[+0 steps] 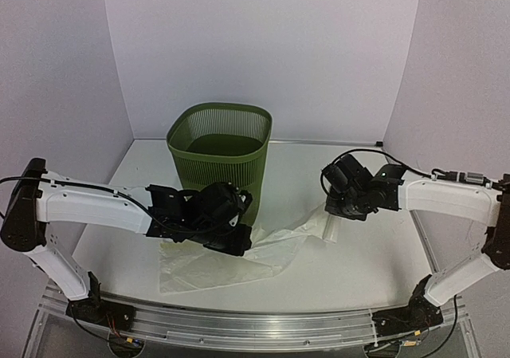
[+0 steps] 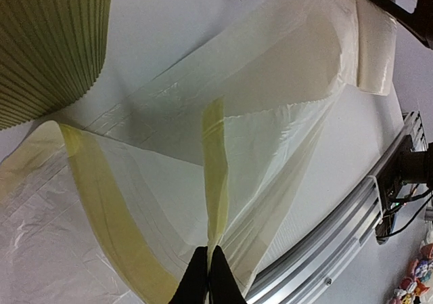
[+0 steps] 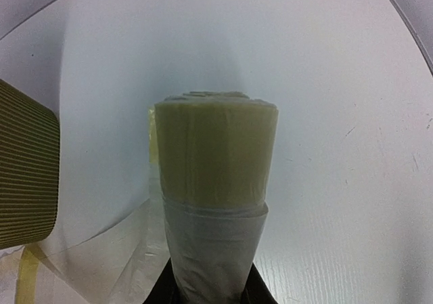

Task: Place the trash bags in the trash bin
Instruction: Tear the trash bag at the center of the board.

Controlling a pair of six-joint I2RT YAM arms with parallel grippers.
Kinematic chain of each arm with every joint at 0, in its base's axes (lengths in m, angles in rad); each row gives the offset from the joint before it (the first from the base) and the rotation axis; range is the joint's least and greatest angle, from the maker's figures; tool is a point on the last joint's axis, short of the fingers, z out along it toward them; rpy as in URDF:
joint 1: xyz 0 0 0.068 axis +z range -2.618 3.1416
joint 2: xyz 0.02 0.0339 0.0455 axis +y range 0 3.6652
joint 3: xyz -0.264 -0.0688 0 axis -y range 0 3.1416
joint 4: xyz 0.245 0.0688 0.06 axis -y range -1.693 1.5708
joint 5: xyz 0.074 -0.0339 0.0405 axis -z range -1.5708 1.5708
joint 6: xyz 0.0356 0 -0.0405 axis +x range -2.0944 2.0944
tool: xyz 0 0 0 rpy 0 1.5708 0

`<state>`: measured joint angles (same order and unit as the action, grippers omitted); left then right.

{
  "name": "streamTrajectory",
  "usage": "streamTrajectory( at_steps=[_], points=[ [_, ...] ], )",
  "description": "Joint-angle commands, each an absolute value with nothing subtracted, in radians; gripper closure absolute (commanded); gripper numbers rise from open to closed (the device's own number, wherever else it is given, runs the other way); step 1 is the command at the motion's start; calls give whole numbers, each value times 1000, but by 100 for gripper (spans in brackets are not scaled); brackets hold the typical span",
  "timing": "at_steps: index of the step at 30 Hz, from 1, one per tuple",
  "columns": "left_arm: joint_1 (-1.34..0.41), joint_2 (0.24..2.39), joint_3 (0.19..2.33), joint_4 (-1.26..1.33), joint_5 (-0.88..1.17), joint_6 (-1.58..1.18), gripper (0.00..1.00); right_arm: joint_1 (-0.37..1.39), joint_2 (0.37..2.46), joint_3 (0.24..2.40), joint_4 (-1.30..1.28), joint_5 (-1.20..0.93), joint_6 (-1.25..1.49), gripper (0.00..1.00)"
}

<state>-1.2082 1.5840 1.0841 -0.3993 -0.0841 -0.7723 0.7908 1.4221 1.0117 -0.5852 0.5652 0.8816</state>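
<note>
Nearest to the left wrist camera, the left gripper is clenched on a yellowish folded strip of the trash bag film, pinched right at the fingertips. I judge this pinch serves to hold one end while the sheet is opened out. Ahead of those fingers the film fans out, partly lifted from the table, and runs to the roll of trash bags. The right gripper grasps this roll around its wrapped end, and the rest stands out past the fingertips, so the film spans between my two tools. Nothing of it is inside the trash bin yet. It stands upright just beyond the left gripper and to the left of the right one; whether the film touches its base I cannot tell. Under everything lies a white table with an aluminium rail at its near edge, and pale plain walls close the room behind.
</note>
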Motion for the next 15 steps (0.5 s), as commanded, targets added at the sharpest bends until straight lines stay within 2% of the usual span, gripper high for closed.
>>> streamTrajectory(
  at_steps=[1, 10, 15],
  points=[
    [-1210, 1517, 1048, -608, -186, -832, 100, 721, 1361, 1020, -664, 602, 750, 100],
    [-1208, 1532, 1034, -765, -349, -918, 100, 648, 1208, 1015, -681, 538, 609, 100],
    [-1207, 1557, 997, -771, -366, -966, 100, 629, 1190, 1042, -715, 574, 587, 100]
  ],
)
